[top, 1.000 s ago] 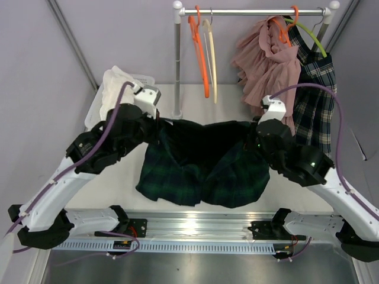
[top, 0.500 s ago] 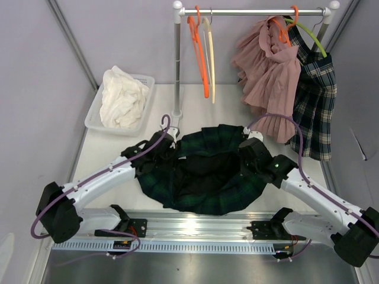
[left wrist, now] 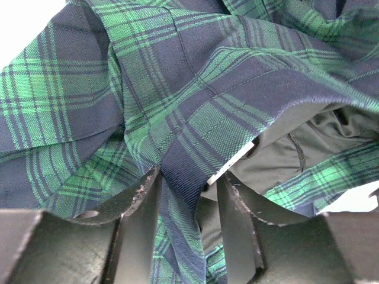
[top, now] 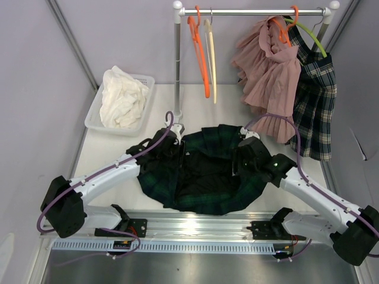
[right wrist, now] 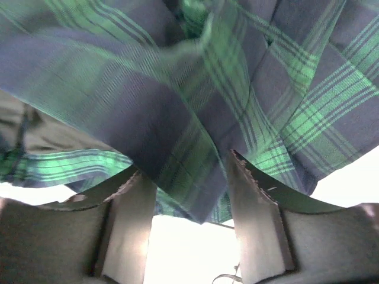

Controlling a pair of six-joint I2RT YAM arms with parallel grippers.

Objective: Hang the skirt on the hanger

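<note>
- Plainly down on the bench (top: 219, 115), between the two arms: skirt (top: 204, 177), spread in a rumpled oval with the waist opening upward, probably laid so to let a hanger in.
- Woven green-and-navy plaid, pleated, soft and floppy; smooth black lining (left wrist: 278, 154) and a white label (left wrist: 231, 168) at the waistband.
- Left gripper (left wrist: 186, 183) at the left waist edge, jaws part-way apart around a waistband fold, not visibly pinching.
- Right gripper (right wrist: 188, 168) at the right edge, jaws apart too, cloth draped between.
- Beyond, on the rail (top: 249, 11): spare orange hanger (top: 198, 53) and cream hanger (top: 211, 59), thin and rigid, well apart from the skirt.
</note>
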